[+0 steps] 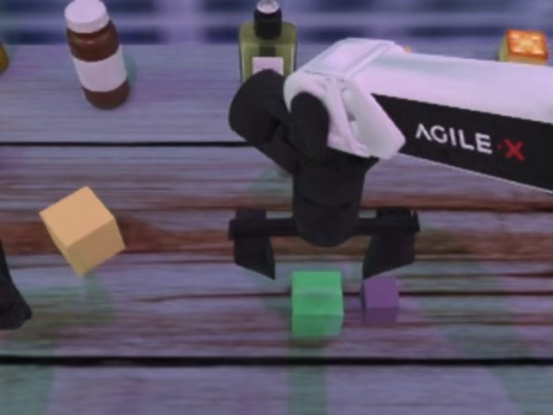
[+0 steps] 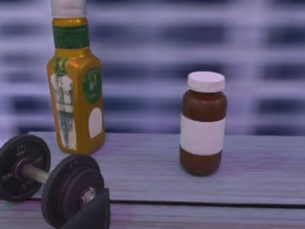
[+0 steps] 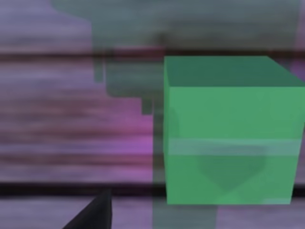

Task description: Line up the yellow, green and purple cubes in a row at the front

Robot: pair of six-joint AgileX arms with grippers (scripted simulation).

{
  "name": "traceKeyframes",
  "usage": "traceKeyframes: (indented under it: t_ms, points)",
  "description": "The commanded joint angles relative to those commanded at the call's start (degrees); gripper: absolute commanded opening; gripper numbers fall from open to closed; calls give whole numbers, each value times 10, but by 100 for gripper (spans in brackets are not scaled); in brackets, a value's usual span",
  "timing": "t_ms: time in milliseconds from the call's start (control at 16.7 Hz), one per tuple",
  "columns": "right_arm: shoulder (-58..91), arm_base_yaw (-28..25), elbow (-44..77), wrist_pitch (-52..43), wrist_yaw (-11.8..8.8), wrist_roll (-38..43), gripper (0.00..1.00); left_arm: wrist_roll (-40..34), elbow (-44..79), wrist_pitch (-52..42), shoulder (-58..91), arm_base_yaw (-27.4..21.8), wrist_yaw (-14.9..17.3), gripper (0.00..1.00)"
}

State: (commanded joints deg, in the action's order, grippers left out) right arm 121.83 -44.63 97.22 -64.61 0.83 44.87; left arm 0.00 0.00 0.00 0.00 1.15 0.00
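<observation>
The green cube (image 1: 317,302) sits flat near the counter's front edge, right of centre, with the smaller dull purple cube (image 1: 379,297) just beside it on its right. The larger pale yellow-orange cube (image 1: 82,228) lies turned askew, well apart toward the left edge.

the left arm (image 1: 10,298) shows only as a dark sliver at the top view's left edge, its gripper out of frame. the right arm (image 1: 449,112) runs off the right edge. the purple cube (image 1: 380,298) has its back edge under a right gripper finger (image 1: 390,246). in the right wrist view the green cube (image 3: 228,133) is cut by the right edge (only one dark fingertip (image 3: 93,214) shows). the dumbbell (image 2: 47,181) is cropped in the left wrist view.
</observation>
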Motion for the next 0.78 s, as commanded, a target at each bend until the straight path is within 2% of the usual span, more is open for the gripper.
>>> traceKeyframes:
  t_ms: [360, 540, 780]
  points:
    - [-5, 5, -4, 2, 2, -3, 100, 2, 5, -3, 5, -1, 0, 100]
    - [-58, 25, -43, 26, 19, -30, 100, 23, 48, -32, 49, -5, 2, 100]
    - [-212, 79, -152, 94, 53, -94, 100, 78, 161, -107, 178, -13, 2, 100]
